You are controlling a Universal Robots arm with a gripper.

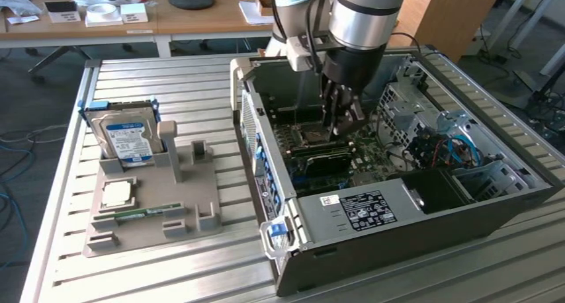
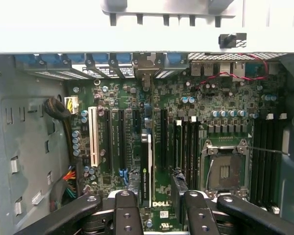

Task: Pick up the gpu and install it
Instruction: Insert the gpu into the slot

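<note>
The gpu [image 2: 146,166] sits edge-on in a slot on the motherboard [image 2: 186,112], so mostly its thin black top shows. The gripper [image 2: 157,205] hangs right above it, jaws apart and gripping nothing. The computer case [image 1: 397,217] lies open on a slatted metal table [image 1: 159,85], with the hard drive [image 1: 126,139] off to the exterior view's left.

Ribbed metal table [image 1: 176,85], matt black gpu [image 2: 146,169]
</note>
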